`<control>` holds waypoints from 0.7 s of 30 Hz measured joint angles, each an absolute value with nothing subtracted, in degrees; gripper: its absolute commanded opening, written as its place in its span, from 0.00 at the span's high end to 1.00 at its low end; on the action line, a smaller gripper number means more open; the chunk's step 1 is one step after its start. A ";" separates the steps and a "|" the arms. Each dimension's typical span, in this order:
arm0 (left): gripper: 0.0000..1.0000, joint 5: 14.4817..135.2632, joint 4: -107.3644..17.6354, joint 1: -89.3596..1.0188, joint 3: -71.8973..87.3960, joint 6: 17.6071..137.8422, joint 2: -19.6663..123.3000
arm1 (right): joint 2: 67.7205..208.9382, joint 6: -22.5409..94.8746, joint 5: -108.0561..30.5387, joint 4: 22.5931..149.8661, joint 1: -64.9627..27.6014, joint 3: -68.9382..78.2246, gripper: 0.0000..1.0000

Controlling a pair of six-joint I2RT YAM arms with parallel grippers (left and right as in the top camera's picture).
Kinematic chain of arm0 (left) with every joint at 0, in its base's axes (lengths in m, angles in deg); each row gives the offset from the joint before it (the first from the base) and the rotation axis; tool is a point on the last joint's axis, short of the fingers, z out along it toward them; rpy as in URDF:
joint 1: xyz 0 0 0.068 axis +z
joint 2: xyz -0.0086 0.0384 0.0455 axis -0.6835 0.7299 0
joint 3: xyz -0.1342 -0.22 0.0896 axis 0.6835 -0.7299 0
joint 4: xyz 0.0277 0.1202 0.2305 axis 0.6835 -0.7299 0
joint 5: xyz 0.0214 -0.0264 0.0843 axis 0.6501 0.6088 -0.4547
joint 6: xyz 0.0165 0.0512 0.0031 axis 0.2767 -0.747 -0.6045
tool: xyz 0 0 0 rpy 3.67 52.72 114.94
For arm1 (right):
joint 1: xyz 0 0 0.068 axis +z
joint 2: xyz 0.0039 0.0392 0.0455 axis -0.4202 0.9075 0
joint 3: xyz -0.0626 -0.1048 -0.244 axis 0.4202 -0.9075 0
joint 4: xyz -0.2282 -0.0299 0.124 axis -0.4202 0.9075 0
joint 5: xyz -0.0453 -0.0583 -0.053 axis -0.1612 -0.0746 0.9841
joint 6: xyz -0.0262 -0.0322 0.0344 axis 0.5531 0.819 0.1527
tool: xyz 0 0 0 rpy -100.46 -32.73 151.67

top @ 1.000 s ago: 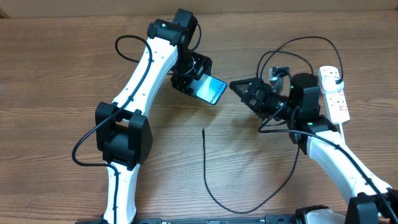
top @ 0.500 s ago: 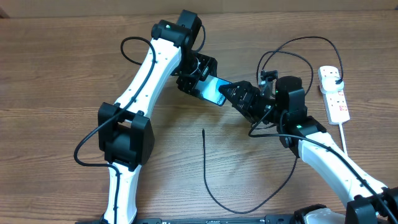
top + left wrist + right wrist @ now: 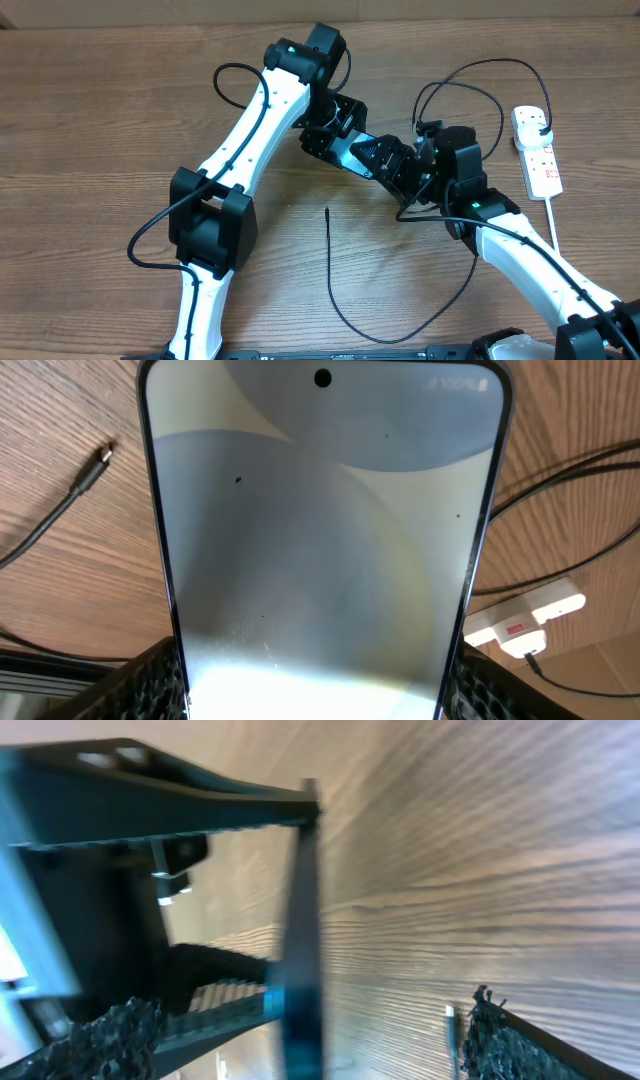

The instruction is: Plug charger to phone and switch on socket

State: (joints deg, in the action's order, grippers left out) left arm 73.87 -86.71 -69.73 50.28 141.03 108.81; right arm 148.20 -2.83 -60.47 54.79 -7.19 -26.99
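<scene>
Overhead view: even, diffuse light from above. The tabletop (image 3: 90, 120) shows only soft, faint shadows beside the arms, and focus is sharp throughout.
Left wrist view: the phone (image 3: 320, 540) screen carries pale reflections and a bright glare band at its lower edge.
Right wrist view: heavy blur. The wood grain streaks, but the right fingers (image 3: 105, 1030) are fairly sharp.

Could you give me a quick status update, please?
Left gripper shut on phone. Right gripper open, straddling phone's edge. Charger tip loose on table. Socket untouched.

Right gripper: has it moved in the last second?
Yes. The right gripper has moved left, away from the socket, and now straddles the phone held by the left gripper.
</scene>
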 measured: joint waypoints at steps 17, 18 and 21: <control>0.96 73.89 -86.69 -71.81 50.28 141.71 108.81 | 148.20 -1.86 -57.26 56.23 -6.76 -26.99 0.14; 0.96 73.87 -86.69 -71.85 50.28 141.71 108.81 | 148.20 -1.69 -57.04 56.30 -6.74 -26.99 0.16; 0.96 73.89 -86.69 -72.03 50.28 141.75 108.81 | 148.20 -1.32 -56.47 56.52 -6.74 -26.99 0.16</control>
State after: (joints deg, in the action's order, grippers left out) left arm 73.89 -86.69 -72.03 50.28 141.75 108.81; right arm 148.20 -1.32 -56.47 56.52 -6.74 -26.99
